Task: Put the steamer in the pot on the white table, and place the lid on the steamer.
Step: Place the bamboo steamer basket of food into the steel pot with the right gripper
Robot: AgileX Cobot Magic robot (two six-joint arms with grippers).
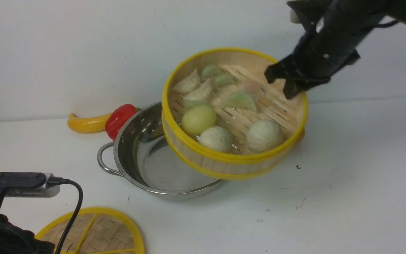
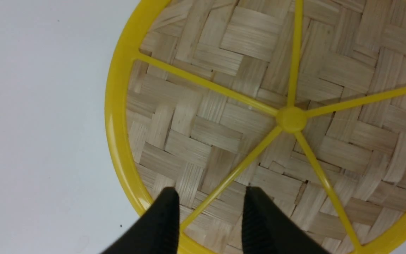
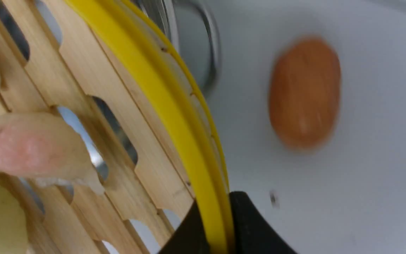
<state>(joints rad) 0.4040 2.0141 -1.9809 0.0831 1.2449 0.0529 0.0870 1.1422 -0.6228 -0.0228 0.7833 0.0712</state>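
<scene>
The steamer [image 1: 224,160], a bamboo basket with yellow rims, hangs tilted over the right part of the steel pot [image 1: 153,165] on the white table [image 1: 347,176]. It carries several buns and dumplings. My right gripper [image 1: 287,86] is shut on its far right rim; the right wrist view shows the fingers [image 3: 215,208] pinching the yellow rim [image 3: 153,88]. The lid [image 1: 100,233], a woven disc with yellow spokes, lies flat at the front left. My left gripper [image 2: 211,192] hovers open over the lid [image 2: 224,88], its fingers either side of one spoke.
A yellow banana [image 1: 85,123] and a red pepper [image 1: 118,120] lie behind the pot's left handle [image 1: 104,160]. A brown oval thing [image 3: 303,91] rests on the table to the right of the pot, mostly hidden behind the steamer in the front view.
</scene>
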